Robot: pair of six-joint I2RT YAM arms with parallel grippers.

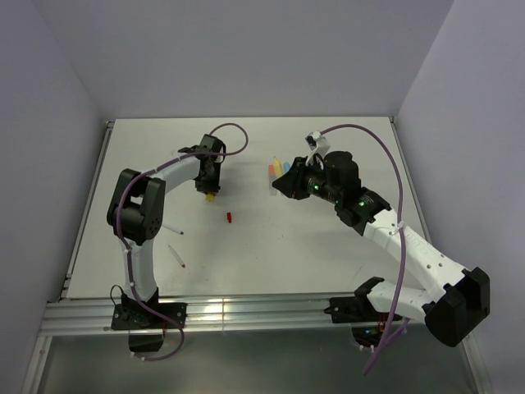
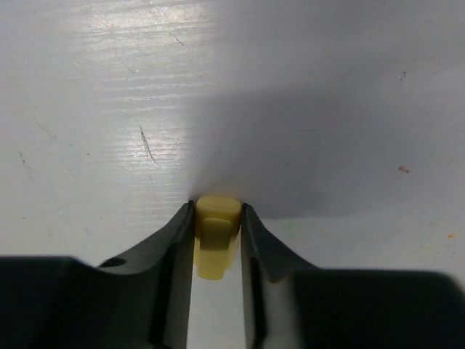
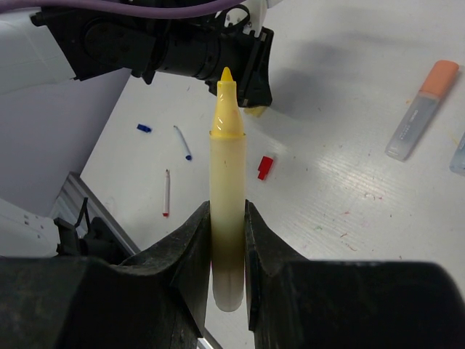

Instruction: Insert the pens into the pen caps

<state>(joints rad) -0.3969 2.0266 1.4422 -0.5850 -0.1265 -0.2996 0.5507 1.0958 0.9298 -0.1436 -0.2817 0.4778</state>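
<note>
White table (image 1: 279,254), yellow cap (image 2: 217,217) in left fingers (image 2: 171,243), marker (image 3: 228,182) in right fingers (image 3: 190,254)

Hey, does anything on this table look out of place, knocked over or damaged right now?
Nothing stands out. The left gripper is shut on the yellow cap, the right gripper grips the uncapped yellow marker, and the red cap, blue cap, red-tipped pen and blue-tipped pen lie loose on the table, none visibly damaged.

On the worktop (image 1: 328,246), a stubby cap (image 2: 217,222) sits in the left pincer (image 1: 210,194), with a tiny cap (image 1: 229,217) just right of it and two thin pens (image 1: 178,257) nearer the bases. Two markers (image 1: 274,171) lie just beyond the right pincer (image 1: 283,184), and a third marker (image 3: 227,211) is in it.
</note>
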